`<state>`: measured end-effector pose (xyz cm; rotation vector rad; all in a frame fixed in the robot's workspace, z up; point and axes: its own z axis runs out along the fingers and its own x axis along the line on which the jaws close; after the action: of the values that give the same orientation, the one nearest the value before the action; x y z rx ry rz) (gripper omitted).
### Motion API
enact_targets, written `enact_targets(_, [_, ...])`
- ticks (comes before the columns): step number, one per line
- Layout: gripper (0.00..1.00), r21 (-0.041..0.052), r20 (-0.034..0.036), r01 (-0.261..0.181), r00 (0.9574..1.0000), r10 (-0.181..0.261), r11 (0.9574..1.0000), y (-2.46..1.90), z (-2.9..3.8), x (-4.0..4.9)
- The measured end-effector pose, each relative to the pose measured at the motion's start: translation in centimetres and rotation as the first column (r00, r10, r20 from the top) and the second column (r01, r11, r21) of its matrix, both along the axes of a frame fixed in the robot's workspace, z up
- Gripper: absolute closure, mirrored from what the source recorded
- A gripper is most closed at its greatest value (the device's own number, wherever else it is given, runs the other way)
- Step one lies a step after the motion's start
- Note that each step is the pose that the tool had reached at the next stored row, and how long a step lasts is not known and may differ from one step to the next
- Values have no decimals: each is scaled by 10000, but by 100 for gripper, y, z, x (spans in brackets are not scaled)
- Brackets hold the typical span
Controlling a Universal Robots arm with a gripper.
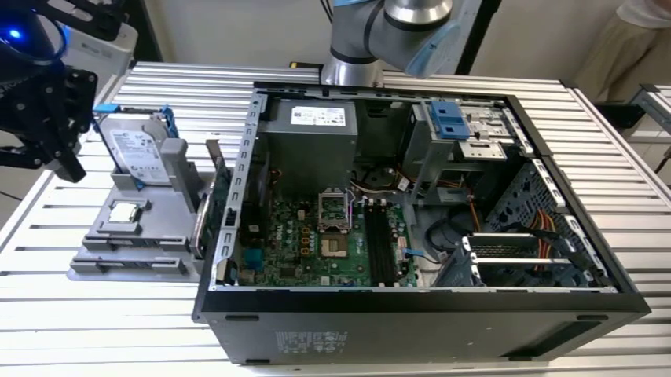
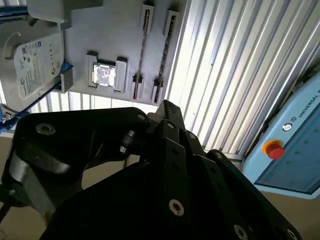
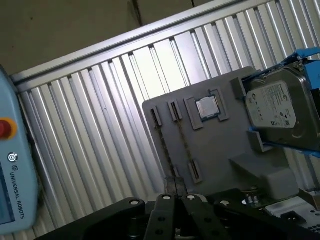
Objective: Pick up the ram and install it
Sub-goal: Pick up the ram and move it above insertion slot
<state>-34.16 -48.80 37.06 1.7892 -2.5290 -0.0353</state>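
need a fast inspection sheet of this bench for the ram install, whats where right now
surface: slatted metal table carrying the tray and the case
job's things: ram, probably the two thin strips standing edge-on in the slots of the grey tray, not certain; open computer case with motherboard exposed
clutter: hard drive in a blue bracket and a square CPU chip on the same tray
grippers: tool shut, holding nothing, apart from the tray, at the exterior view's left of the hard drive
cables: orange and red wires inside the case
surroundings: light blue pendant with a red button beyond the table edge; arm behind the case
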Motion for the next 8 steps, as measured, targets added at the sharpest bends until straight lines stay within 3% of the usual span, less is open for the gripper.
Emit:
enact_targets(4, [100, 0, 0, -729, 9973, 729, 9973, 0, -4, 0])
enact_targets(8, [100, 0, 1, -1460, 9893, 1460, 9893, 0, -6, 0])
